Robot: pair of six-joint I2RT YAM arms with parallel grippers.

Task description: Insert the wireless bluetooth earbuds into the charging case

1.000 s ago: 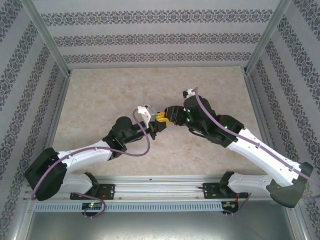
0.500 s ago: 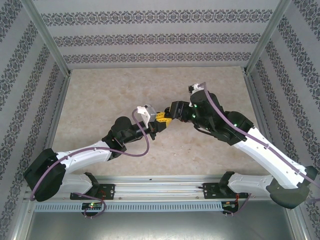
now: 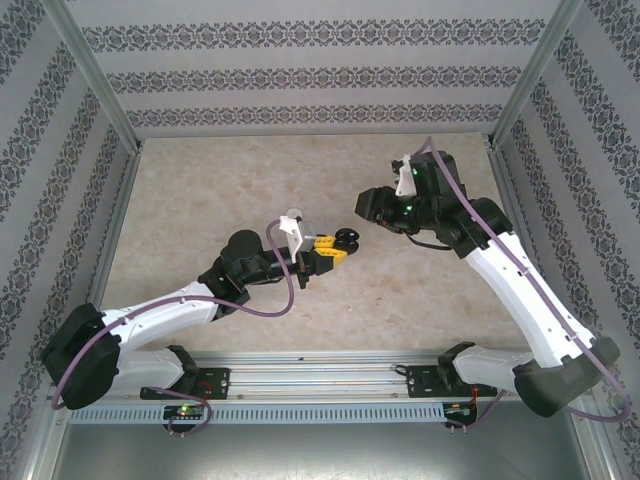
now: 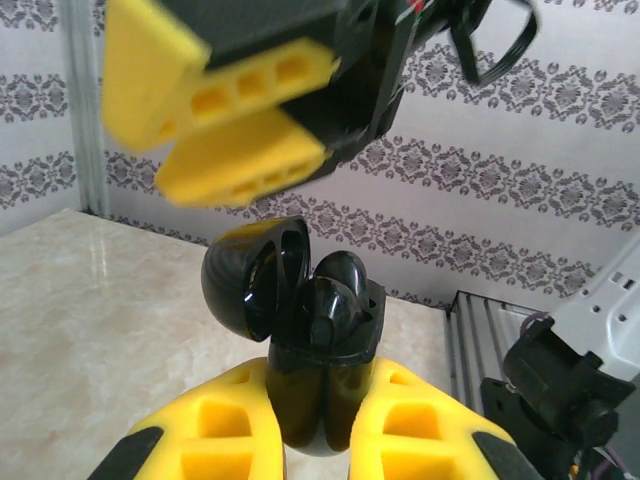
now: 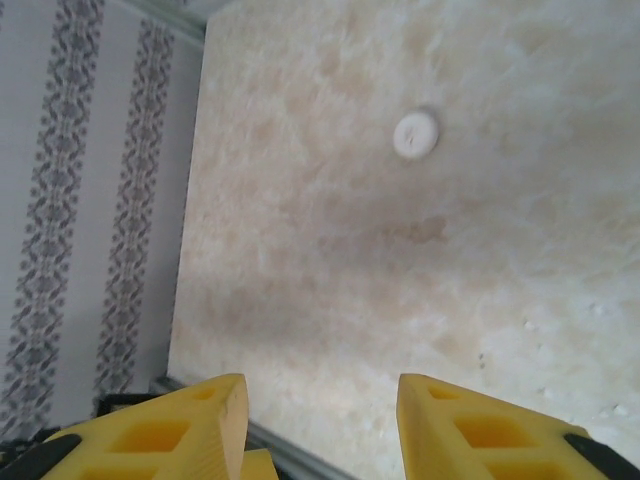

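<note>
My left gripper (image 4: 315,385) is shut on the lower body of a glossy black charging case (image 4: 310,390) and holds it upright above the table. The case's lid (image 4: 240,280) is swung open to the left. Two black earbuds (image 4: 335,290) sit in the case's top, their rounded heads showing. In the top view the case (image 3: 346,238) sticks out of the left gripper (image 3: 325,250). My right gripper (image 3: 360,205) hangs up and to the right of it, apart from it. Its fingers (image 5: 190,430) stand partly open with nothing between them; they show blurred above the case (image 4: 230,120).
A small whitish round thing (image 5: 415,133) lies on the beige marble table (image 3: 220,190); I cannot tell what it is. Patterned walls and metal frame posts (image 3: 100,80) enclose the table. A rail (image 3: 320,385) runs along the near edge.
The right gripper has drawn back from the case, up and to the right, leaving it uncovered in the top view. The left gripper has shifted slightly toward the near edge, still holding the case.
</note>
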